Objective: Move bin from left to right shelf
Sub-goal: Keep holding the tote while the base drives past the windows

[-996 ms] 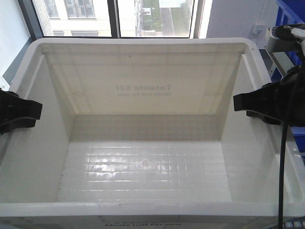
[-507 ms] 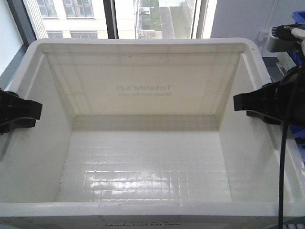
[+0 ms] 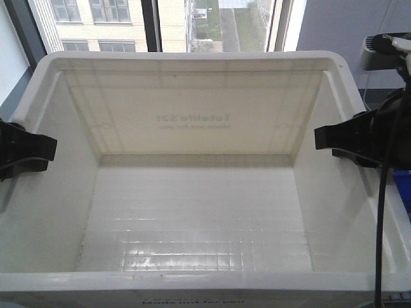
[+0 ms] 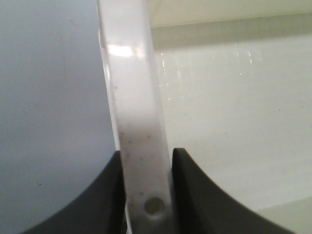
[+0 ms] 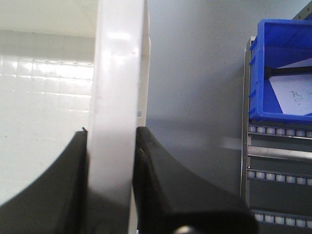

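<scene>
Glossy, smooth white plastic on the bin (image 3: 192, 61); rim (image 4: 136, 97) faintly speckled; matt black plastic on the left gripper (image 4: 146, 163) and right gripper (image 5: 111, 141); shiny blue plastic on the tub (image 5: 282, 73); dull grey metal on the shelf rollers (image 5: 278, 130).

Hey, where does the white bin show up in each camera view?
Front view: the bin fills the picture, with the left gripper and right gripper clamped on its side walls.
Left wrist view: its rim runs up the middle.
Right wrist view: the rim runs up left of centre.
Shared landmark: the grid floor.
</scene>
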